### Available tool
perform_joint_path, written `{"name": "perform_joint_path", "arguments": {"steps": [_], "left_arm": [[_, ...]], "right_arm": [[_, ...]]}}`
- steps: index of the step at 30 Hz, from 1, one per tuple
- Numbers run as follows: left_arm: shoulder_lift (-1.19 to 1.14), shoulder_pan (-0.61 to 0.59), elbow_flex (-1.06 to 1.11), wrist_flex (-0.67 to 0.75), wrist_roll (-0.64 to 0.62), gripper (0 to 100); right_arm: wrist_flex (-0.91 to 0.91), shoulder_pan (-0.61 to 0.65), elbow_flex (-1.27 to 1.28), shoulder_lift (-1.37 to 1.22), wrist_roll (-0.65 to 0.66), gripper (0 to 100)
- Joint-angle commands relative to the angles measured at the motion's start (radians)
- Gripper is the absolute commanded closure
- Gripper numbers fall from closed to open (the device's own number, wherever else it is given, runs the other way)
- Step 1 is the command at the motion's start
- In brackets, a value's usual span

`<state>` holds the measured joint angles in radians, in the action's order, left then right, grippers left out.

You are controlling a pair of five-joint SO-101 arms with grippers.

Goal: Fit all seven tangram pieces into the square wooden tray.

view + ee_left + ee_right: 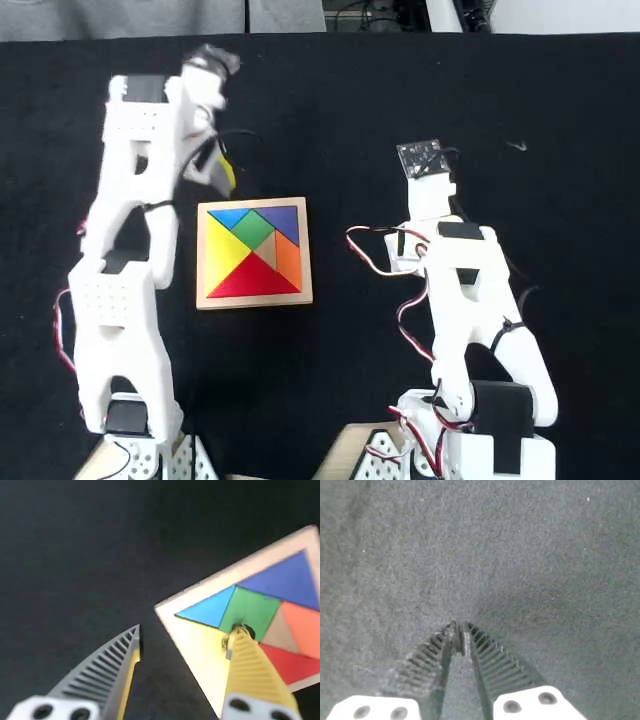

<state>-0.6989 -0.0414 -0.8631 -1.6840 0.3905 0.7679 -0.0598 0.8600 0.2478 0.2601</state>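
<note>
The square wooden tray (204, 296) lies in the middle of the black table, packed with coloured tangram pieces: yellow (219, 256), red (255, 281), green (254, 228), orange (288, 260), dark blue (283, 217), light blue (229, 215) and a tan one (265, 254). In the left wrist view the tray's rim (172, 621) shows with the green piece (252, 610) in it. My left gripper (187, 637) hangs open above the tray's far left corner, one finger (250, 667) over the yellow piece, nothing held. My right gripper (458, 628) is shut and empty over bare cloth, right of the tray.
Black cloth (330, 110) covers the whole table. The left arm (130, 250) stands close beside the tray's left side, and the right arm (470, 300) stands to the tray's right with loose red and white wires (375, 262).
</note>
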Motion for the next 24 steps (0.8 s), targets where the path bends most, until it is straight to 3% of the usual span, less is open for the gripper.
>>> {"name": "perform_joint_path", "arguments": {"steps": [1, 4, 9, 12, 18, 20, 23, 24], "left_arm": [[0.18, -0.062, -0.262, -0.075, -0.155, 72], [0.23, -0.127, -0.275, -0.075, -0.299, 74], [0.342, -0.185, -0.246, -0.074, -0.362, 98], [0.379, -0.197, -0.242, -0.028, -0.361, 91], [0.382, -0.2, -0.168, 0.144, -0.368, 97], [0.397, -0.177, -0.163, 0.114, -0.368, 97], [0.499, -0.142, -0.32, -0.089, -0.362, 97], [0.54, -0.142, -0.341, -0.08, -0.365, 97]], "right_arm": [[-0.017, 0.015, -0.016, 0.005, 0.006, 98.7], [-0.018, 0.009, -0.024, 0.012, 0.0, 98.7], [-0.008, 0.015, -0.068, 0.061, -0.003, 98.7], [-0.008, 0.015, -0.11, 0.108, -0.003, 98.7], [-0.006, 0.012, -0.186, 0.183, -0.003, 98.7], [0.025, 0.015, -0.217, 0.213, -0.003, 98.7], [0.17, 0.015, -0.306, 0.286, -0.003, 98.7], [0.232, 0.015, -0.341, 0.318, -0.003, 98.7]]}}
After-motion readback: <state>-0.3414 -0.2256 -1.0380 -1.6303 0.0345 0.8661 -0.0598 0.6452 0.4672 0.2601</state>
